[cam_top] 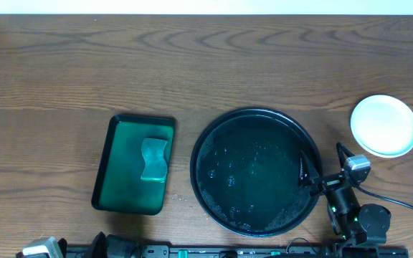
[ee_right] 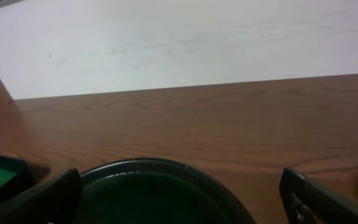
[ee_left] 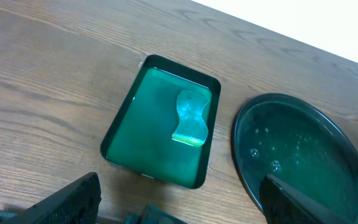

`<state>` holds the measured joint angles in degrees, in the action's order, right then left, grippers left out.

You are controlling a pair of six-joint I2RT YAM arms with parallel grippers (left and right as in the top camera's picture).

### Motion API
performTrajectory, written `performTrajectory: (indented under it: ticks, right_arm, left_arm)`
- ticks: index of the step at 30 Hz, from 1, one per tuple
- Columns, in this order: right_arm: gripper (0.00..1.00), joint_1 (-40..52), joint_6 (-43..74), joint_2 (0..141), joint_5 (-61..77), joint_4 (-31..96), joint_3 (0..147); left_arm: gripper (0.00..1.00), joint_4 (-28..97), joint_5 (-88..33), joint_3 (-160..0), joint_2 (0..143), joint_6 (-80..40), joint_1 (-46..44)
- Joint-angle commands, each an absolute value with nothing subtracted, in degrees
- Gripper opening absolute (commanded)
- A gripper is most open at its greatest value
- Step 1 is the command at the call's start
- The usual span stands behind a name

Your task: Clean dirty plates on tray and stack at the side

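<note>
My right pincer (cam_top: 309, 174) is wide open and empty over the tray's (cam_top: 199, 154) right rim; my left pincer (ee_left: 180, 179) is also open and empty, but not over that tray. The plates (cam_top: 384, 125) lie white at right of frame, off the tray. I think they are stiff, fragile and maybe slippery, so I would grip the rim.

Brown wood-grain table (cam_top: 264, 57). Three items sit directly on it: green rectangular tray (cam_top: 124, 179) left of centre; round black tray (cam_top: 253, 168) just beside it on the right, surface wet-looking; white plate (cam_top: 384, 125) near the right edge, apart from both trays.
</note>
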<state>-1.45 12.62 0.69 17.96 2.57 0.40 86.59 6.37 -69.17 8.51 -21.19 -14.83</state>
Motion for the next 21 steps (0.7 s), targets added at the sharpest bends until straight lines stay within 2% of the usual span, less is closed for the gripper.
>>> performTrajectory:
  ticks: [1, 6, 10, 15, 21]
  right_arm:
    - [0.99, -0.7, 13.2, 0.3, 16.9, 2.9, 0.3]
    - [0.99, -0.7, 13.2, 0.3, 16.9, 2.9, 0.3]
    - [0.99, -0.7, 13.2, 0.3, 16.9, 2.9, 0.3]
    - [0.99, -0.7, 13.2, 0.3, 16.9, 2.9, 0.3]
    - [0.99, -0.7, 13.2, 0.3, 16.9, 2.9, 0.3]
  left_arm:
    - [0.82, 86.6, 7.0, -69.6, 8.7, -21.7, -14.8]
    - [0.82, 86.4, 7.1, -69.6, 8.7, -21.7, -14.8]
    - [0.82, 80.2, 7.1, -69.6, 8.7, -21.7, -14.8]
    - [0.82, 62.0, 9.1, -65.4, 8.7, -17.8, -14.0]
    - [0.82, 41.7, 9.7, -53.4, 8.7, -12.7, -8.3]
